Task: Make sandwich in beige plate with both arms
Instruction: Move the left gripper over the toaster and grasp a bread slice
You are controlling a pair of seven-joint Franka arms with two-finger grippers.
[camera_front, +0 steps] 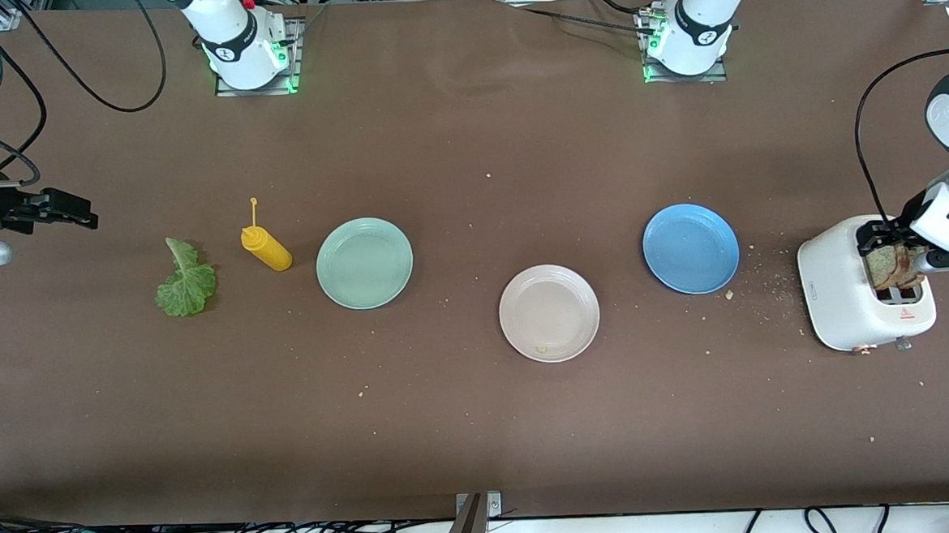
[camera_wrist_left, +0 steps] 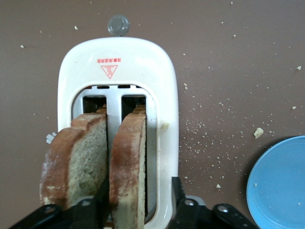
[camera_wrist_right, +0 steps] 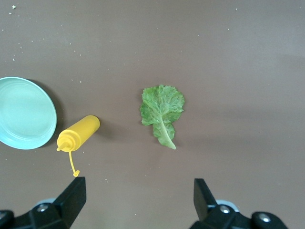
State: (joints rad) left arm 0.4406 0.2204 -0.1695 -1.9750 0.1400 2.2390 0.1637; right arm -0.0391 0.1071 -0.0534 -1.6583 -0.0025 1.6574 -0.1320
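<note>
1. Bread slices [camera_wrist_left: 127, 167] stand in the white toaster [camera_front: 841, 296] at the left arm's end of the table.
2. Left gripper [camera_wrist_left: 138, 210] sits down at the toaster, fingers on either side of one slice; whether they clench it, I cannot tell.
3. Right gripper [camera_wrist_right: 138, 200] hangs released, waiting above the lettuce leaf [camera_wrist_right: 162, 112].
4. Beige plate [camera_front: 549, 313] lies empty mid-table, nearer the front camera than the blue plate [camera_front: 690, 248].

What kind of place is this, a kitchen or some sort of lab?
Most likely a robotics lab set up as a mock kitchen: two robot arms are bolted to a brown table, loose cables trail along its edge, and a toaster, plates and a mustard bottle are laid out as props.
</note>
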